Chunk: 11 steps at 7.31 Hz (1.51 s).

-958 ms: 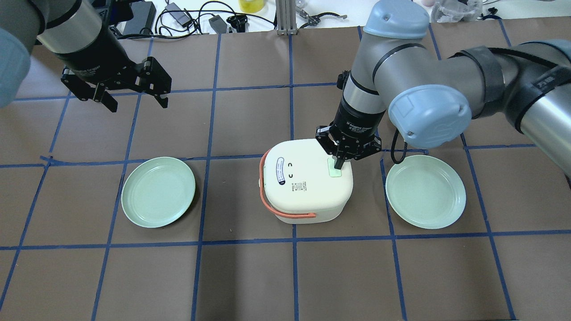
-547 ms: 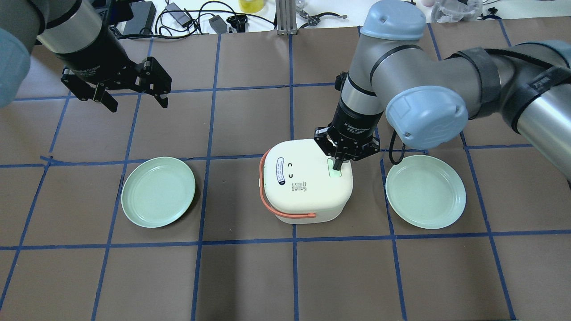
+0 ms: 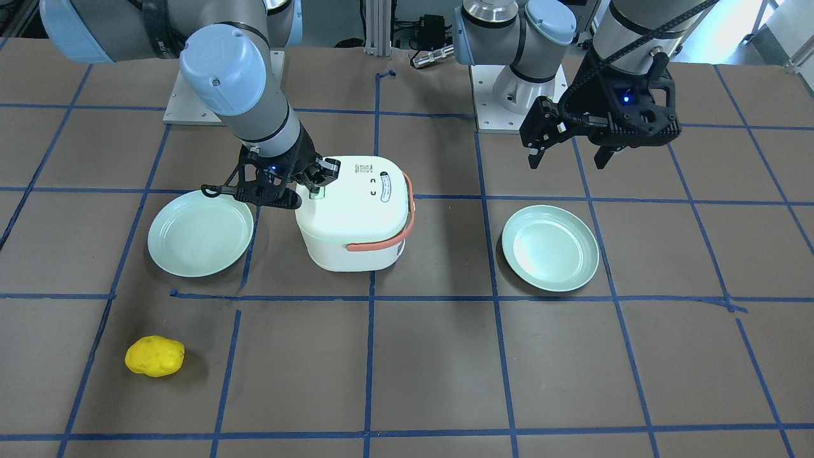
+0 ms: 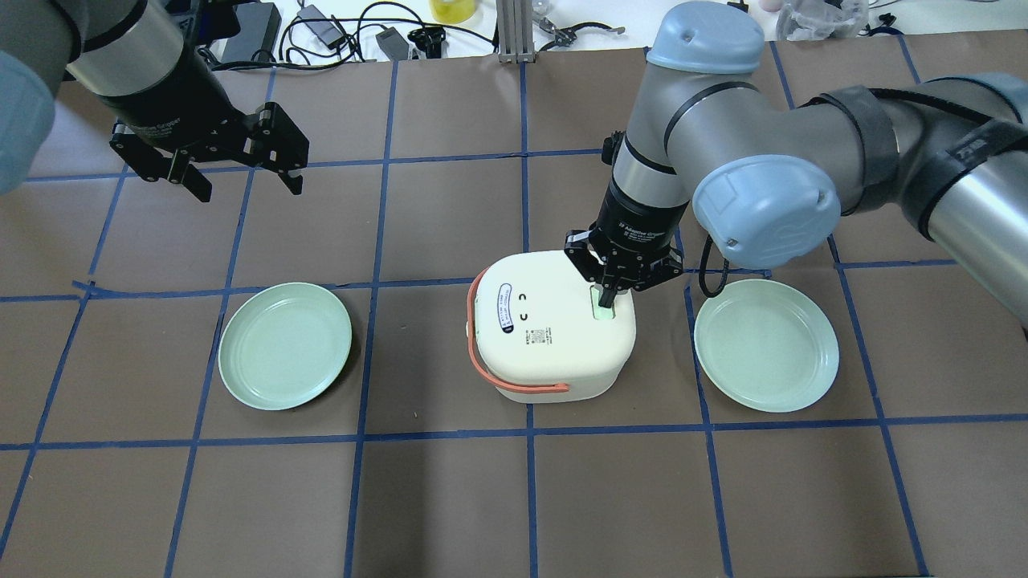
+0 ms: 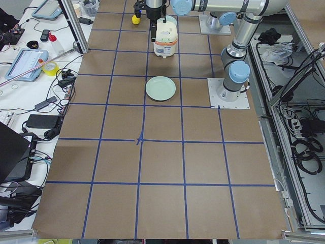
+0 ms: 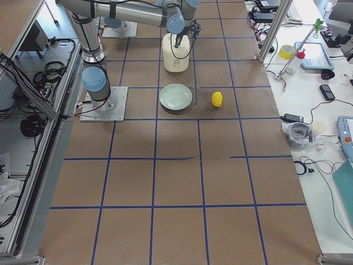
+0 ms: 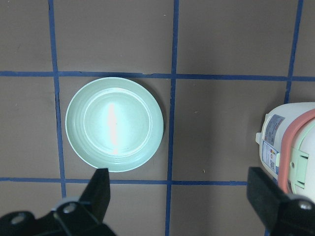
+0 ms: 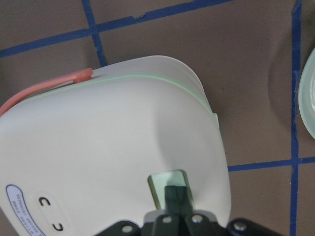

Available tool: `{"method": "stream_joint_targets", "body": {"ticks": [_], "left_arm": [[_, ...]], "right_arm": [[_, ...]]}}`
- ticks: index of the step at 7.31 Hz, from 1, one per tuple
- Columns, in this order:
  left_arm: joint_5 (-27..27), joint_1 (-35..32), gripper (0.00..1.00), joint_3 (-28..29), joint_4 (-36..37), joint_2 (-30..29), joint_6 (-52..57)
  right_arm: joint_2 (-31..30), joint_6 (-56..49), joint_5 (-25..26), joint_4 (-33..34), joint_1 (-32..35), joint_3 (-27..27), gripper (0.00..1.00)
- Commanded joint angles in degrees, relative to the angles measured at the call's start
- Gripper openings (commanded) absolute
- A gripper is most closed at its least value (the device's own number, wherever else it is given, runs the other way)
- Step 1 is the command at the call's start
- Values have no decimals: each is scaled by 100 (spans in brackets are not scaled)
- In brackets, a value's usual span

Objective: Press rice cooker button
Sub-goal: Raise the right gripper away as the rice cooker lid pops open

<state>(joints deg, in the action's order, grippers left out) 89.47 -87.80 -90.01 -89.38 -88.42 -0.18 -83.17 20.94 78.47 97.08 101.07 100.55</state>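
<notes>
A white rice cooker (image 4: 550, 325) with an orange handle stands at the table's middle; it also shows in the front view (image 3: 353, 213). Its pale green button (image 4: 602, 307) is on the lid's right side, and shows in the right wrist view (image 8: 165, 189). My right gripper (image 4: 608, 299) is shut, its fingertips (image 8: 178, 199) together and down on the button. In the front view the right gripper (image 3: 315, 188) touches the lid. My left gripper (image 4: 245, 186) is open and empty, high over the table's far left; it also shows in the front view (image 3: 566, 159).
Two pale green plates lie on the table, one left of the cooker (image 4: 285, 345) and one right of it (image 4: 765, 345). A yellow potato-like object (image 3: 154, 356) lies near the operators' side. Cables and gear (image 4: 337, 32) lie beyond the far edge.
My right arm has hardly moved, its fingertips staying on the green button. The left arm has not moved.
</notes>
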Motion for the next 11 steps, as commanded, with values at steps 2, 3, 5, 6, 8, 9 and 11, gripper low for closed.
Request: {"method": "stream_joint_targets", "body": {"ticks": [2,3,5,6,8,9,11], "left_arm": [[0,0,100,1,0,0,0],[0,0,100,1,0,0,0],[0,0,100,1,0,0,0],[0,0,100,1,0,0,-9],[0,0,100,1,0,0,-9],[0,0,100,1,0,0,0],[0,0,100,1,0,0,0]], "right_arm": [[-68,372,-16,4,0,-157,19],[-94,820,-34,-5,0,-341,68],[-173,1193,-175,-84,9,-772,92],[-295,1193,-113,-136,-8,-973,100],[-341,748,359,-1046,-87,-1553,100],[-341,336,527,-1260,-175,-1695,100],[-332,-525,1134,-1488,-455,-1714,100]]}}
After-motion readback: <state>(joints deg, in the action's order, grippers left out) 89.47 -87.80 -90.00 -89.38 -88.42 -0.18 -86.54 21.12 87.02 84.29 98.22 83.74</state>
